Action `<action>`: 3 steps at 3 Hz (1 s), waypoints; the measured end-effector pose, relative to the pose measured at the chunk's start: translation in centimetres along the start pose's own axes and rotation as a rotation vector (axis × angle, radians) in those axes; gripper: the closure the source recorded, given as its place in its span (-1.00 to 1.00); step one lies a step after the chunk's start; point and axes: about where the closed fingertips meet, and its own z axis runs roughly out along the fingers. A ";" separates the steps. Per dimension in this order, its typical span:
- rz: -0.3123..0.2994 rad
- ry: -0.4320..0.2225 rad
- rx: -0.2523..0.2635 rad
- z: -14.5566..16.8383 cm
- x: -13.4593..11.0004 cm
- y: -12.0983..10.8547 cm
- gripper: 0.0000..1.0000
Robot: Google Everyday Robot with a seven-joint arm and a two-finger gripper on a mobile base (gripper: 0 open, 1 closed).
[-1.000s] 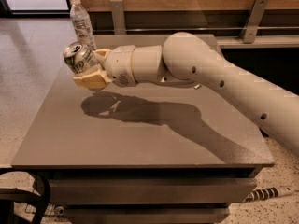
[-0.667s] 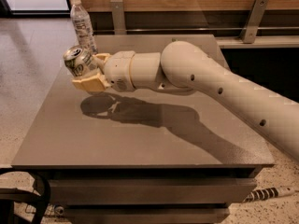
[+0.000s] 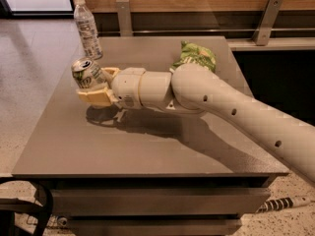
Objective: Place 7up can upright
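**Can held above the table's left side**

We see the gripper (image 3: 94, 85) out over the left part of the grey table (image 3: 147, 151), pinching the 7up can (image 3: 87, 73) between its tan fingers (image 3: 96, 97). One finger lies under and in front of the can, and the other shows behind it. The can is off the tabletop, close to upright but leaning a little, with its silver top and pull tab turned up towards the camera. A shadow (image 3: 106, 115) falls on the surface just below it. The pale arm (image 3: 221, 107) reaches in from the right edge of the view, across the table. A clear plastic bottle (image 3: 87, 28) stands upright at the back left corner, behind the can and apart from it. A green chip bag (image 3: 196, 57) lies near the back edge, partly hidden by the arm
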 end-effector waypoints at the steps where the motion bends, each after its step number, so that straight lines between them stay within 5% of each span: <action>1: 0.036 -0.035 0.005 0.2 1.0 0.0 1.00; 3: 0.059 -0.055 -0.006 1.0 1.5 -0.2 1.00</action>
